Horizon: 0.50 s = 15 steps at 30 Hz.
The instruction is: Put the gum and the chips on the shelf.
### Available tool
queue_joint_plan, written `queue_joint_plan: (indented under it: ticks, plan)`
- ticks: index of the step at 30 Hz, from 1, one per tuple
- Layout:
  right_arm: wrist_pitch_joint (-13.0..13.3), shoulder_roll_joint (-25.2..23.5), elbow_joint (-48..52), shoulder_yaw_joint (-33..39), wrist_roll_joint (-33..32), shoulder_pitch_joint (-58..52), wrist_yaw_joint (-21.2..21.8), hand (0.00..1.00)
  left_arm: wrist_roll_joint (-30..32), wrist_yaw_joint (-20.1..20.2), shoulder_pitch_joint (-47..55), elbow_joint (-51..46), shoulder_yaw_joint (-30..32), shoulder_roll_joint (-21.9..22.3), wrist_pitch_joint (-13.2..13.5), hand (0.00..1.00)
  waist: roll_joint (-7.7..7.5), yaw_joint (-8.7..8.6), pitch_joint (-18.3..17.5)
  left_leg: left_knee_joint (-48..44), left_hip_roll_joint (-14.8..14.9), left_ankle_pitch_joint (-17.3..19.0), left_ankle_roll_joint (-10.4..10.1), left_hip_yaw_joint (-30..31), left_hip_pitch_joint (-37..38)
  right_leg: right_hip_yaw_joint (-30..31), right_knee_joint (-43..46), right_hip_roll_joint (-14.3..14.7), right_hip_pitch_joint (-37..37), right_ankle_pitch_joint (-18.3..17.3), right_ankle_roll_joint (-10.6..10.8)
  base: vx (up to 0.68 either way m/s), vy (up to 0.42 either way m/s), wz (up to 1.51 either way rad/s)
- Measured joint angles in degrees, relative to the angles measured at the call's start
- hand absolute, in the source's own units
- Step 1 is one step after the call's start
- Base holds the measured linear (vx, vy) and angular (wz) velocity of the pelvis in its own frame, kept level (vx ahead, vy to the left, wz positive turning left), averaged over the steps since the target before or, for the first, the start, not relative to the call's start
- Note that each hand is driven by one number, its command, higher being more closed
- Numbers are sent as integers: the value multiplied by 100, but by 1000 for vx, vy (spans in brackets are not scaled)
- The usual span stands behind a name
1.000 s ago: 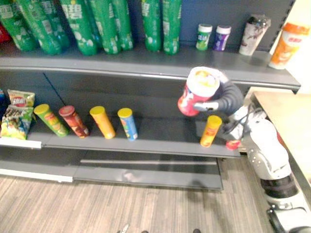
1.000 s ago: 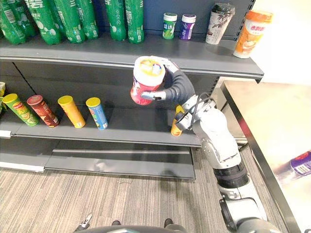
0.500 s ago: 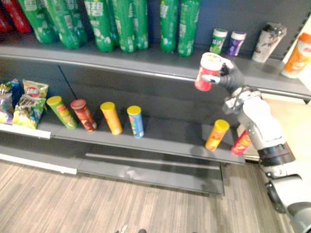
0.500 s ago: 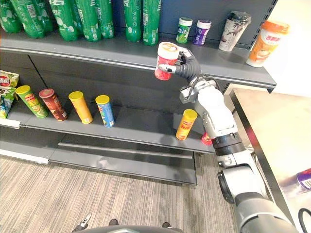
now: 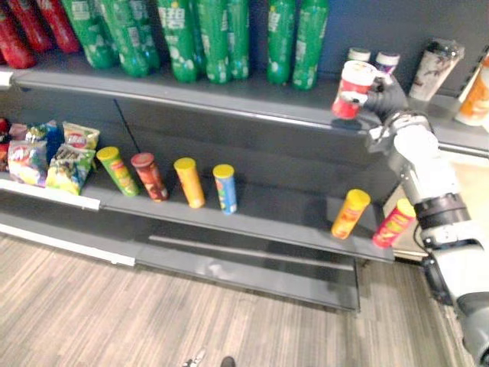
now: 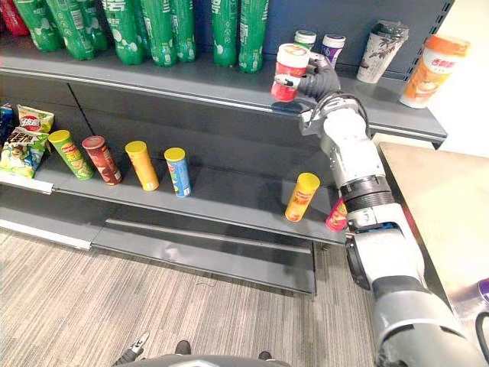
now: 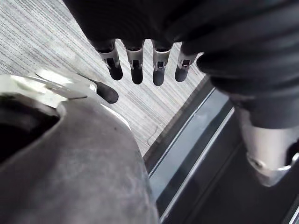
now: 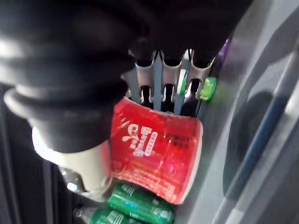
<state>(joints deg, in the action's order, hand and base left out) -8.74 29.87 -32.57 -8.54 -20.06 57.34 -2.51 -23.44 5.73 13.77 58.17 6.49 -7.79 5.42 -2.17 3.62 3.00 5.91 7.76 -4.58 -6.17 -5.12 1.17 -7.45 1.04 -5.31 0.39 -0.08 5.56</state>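
My right hand is shut on a red gum jar with a white lid, and holds it just over the front part of the upper shelf. In the right wrist view the red jar lies against my curled fingers. A green gum jar and a purple one stand right behind it. Several chips cans stand on the lower shelf, among them an orange can and a red one at the right end. My left hand hangs open above the floor.
Green bottles line the back of the upper shelf. A patterned cup and an orange cup stand at its right end. Snack bags sit at the far left of the lower shelf. A table edge lies to the right.
My right hand has carried the red jar back, from in front of the upper shelf to over it by the gum jars. The camera has shifted too.
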Motion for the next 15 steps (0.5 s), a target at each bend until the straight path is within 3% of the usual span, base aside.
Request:
queue_joint_plan:
  ticks: [8, 15]
  plan:
    - [108, 265, -746, 150, 5, 219, -61, 100, -17, 0, -8, -110, -61, 32, -16, 0, 54, 12, 222, -1, -88, 4, 12, 98, 5, -118, -17, -93, 75, -2, 13, 11, 10, 6]
    - [464, 352, -1142, 199, 213, 602, -197, 100, -131, -47, -60, -263, -174, 28, 51, 0, 68, 119, 527, 0, -111, -10, 28, 160, -15, -196, -43, -110, 100, 3, 6, 9, -2, 4]
